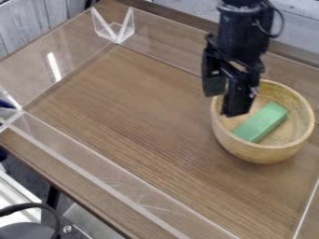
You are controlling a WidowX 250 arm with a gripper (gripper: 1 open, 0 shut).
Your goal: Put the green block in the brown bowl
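On the right side of the brown wooden tabletop [125,121], a round, light-brown wooden bowl [222,135] with thick walls and a pale inside sits near the far edge. Inside it lies the slim, plain green rectangular block [260,123], resting on its long side and slanting, one end toward the upper right and the other toward the lower left. It lies wholly within the rim, across the middle of the bowl's inside.

Above the bowl's far left edge hangs the black robot hand [222,101], reaching down from the top of the view. Its fingers are spread wide, and nothing is pinched between them. One finger comes down just left of the bowl, while the other overlaps the bowl's upper left rim in this view; whether it touches the wood cannot be told. The hand is apart from the green block.

At the far left of the tabletop stands a small clear, angular plastic piece [114,26]. In the lower left corner, beyond the tabletop's edge, a black cable [48,207] curves in a loop over dark equipment.
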